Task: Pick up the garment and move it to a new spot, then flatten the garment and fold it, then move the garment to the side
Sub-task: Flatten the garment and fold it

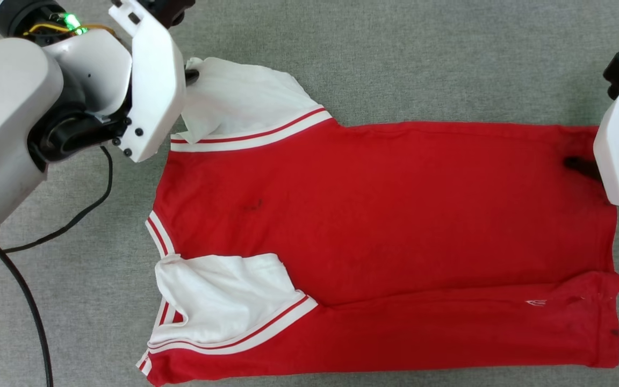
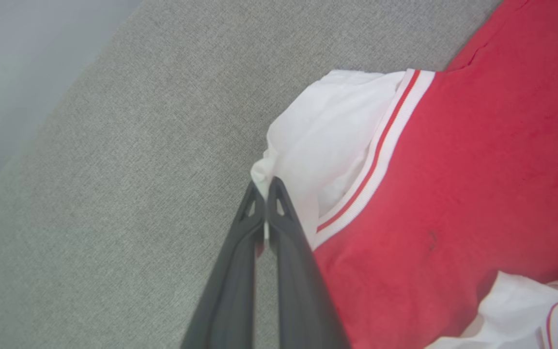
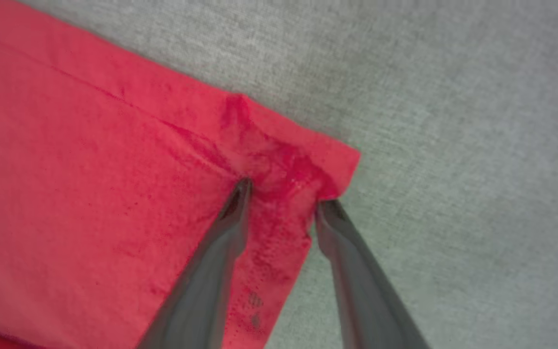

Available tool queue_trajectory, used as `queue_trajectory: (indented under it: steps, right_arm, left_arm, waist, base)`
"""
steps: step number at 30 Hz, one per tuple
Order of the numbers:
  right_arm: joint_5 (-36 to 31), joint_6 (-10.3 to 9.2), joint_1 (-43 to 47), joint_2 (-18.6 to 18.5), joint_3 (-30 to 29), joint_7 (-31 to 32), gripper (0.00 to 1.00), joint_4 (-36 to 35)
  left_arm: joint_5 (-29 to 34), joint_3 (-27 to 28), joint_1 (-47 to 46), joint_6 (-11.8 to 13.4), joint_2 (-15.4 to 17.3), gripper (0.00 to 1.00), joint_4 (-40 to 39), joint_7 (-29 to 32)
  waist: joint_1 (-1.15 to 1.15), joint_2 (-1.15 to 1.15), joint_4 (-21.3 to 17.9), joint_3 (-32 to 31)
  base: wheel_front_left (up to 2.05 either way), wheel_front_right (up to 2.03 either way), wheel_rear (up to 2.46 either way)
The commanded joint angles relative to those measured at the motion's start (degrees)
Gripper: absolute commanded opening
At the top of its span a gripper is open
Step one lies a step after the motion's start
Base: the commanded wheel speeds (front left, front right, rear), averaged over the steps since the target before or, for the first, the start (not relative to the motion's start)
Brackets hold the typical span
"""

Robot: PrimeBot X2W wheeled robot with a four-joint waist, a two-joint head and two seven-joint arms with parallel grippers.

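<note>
Pinched shut, the left gripper point(image 2: 265, 188) holds the garment point(image 1: 384, 215) by its white sleeve point(image 2: 317, 140). It lies plain-red side up on the grey cloth surface point(image 1: 449, 64), with the right gripper point(image 3: 286, 194) at the hem corner, jaws wide apart.

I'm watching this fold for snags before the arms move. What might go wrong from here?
1. The left gripper pinches just the tip of the far white sleeve; a pull may slip it free.
2. The right gripper stands open astride the bunched hem corner; closing may catch little cloth, so the garment could lift unevenly.
3. The folded-over near edge may unfold if dragged.
</note>
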Motion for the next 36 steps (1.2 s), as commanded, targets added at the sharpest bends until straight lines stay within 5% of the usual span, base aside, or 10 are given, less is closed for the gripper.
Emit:
queue_trajectory:
  steps: [1,17,28,36]
  right_arm:
    - [0.55,-0.01,2.75,1.55,2.17,-0.31,0.0,2.29]
    - [5.2,-0.02,7.89,-5.08,4.83,-16.04,0.0,-3.76]
    - [7.73,-0.01,18.59,-8.07,7.32,-21.71,0.0,-7.17]
    - [8.63,-0.01,26.39,-8.67,7.14,-24.1,0.0,-8.57]
  left_arm:
    - [-0.4,-0.21,1.01,-0.03,0.32,0.0,0.21,-0.63]
    - [-1.69,-0.91,11.73,0.69,6.68,0.0,-5.57,-7.23]
    - [-1.05,-1.24,27.05,6.17,14.07,0.0,-17.78,-9.96]
    - [-1.25,-1.34,38.84,9.17,15.99,0.0,-23.13,-9.43]
  waist:
    - [0.01,0.0,-0.45,-0.82]
    - [0.01,0.0,-1.49,-12.88]
    - [0.01,0.0,-1.23,-19.63]
    - [0.01,0.0,-0.87,-21.59]
  base:
    - [0.0,0.0,0.0]
    - [0.0,0.0,0.0]
    - [0.0,0.0,0.0]
    - [0.0,0.0,0.0]
